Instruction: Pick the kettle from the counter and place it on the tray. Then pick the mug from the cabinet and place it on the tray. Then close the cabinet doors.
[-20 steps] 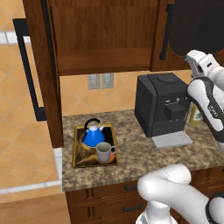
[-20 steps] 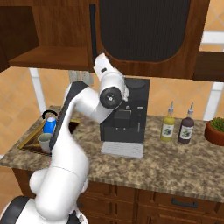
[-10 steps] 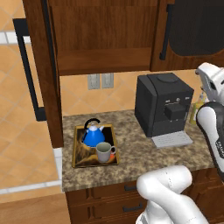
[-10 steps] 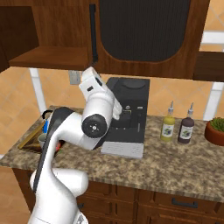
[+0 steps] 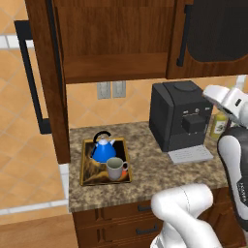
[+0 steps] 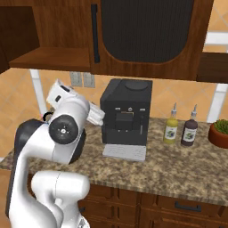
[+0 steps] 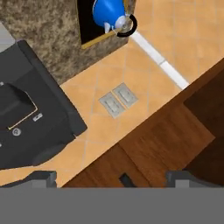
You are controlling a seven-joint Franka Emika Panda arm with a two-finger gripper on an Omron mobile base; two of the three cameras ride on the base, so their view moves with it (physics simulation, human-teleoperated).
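Note:
The blue kettle (image 5: 102,150) and the grey mug (image 5: 115,168) both stand on the gold-rimmed tray (image 5: 86,164) at the left end of the counter (image 5: 145,167). Above them the cabinet (image 5: 116,43) shows a bare shelf. Its left door (image 5: 46,82) is swung wide open, and the right door (image 5: 215,36) shows its ribbed panel. In the hand view my gripper (image 7: 113,178) is open with nothing between its fingertips (image 7: 41,177). It looks along the tiled wall under the cabinet, with the kettle (image 7: 108,12) and the tray (image 7: 103,39) far ahead.
A black coffee machine (image 5: 178,116) stands on the counter right of the tray, close beside my hand. Two bottles (image 6: 170,128) and a potted plant (image 6: 219,133) stand further right. Wall outlets (image 7: 118,100) sit under the cabinet. Drawers (image 5: 140,220) run below the counter.
My arm has swung down and to the left, from in front of the right cabinet door to beside the coffee machine. Kettle, mug and tray have not moved.

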